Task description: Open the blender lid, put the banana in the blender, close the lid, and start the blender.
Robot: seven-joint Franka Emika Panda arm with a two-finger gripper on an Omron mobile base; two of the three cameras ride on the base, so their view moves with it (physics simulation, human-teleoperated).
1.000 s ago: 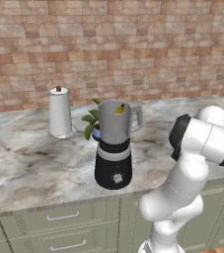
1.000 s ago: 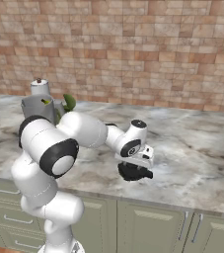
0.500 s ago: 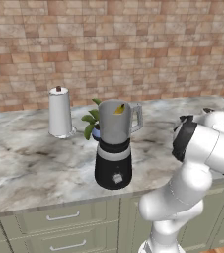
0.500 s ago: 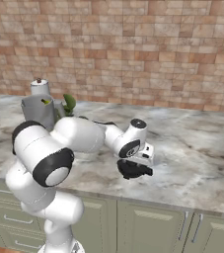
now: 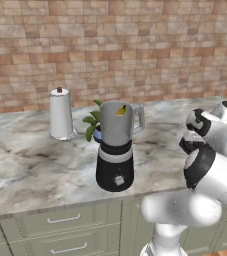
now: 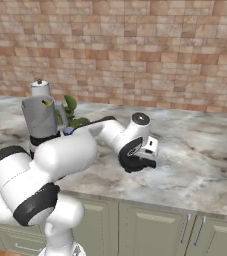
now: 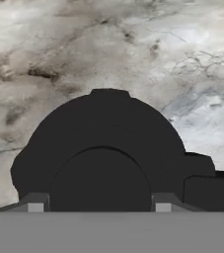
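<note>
Grey translucent blender (image 5: 116, 145) jar holds the yellow banana (image 5: 121, 110), uncovered.

A blender (image 5: 116, 150) stands near the front edge of a marble counter (image 5: 30, 165), its jar mouth uncovered. Just behind it sit a leafy plant (image 5: 94, 122) and a white roll (image 5: 60, 115). To the right, a black lid (image 7: 103, 148) is held in the gripper just above otherwise bare marble.

1. The white arm rises from the base, bends at a dark elbow joint and reaches forward and to the right.
2. The wrist turns downward, aiming the hand low.
3. The gripper (image 6: 138, 165) points down, its two fingers (image 7: 36, 203) closed against either side of a black round lid (image 7: 106, 148).
</note>
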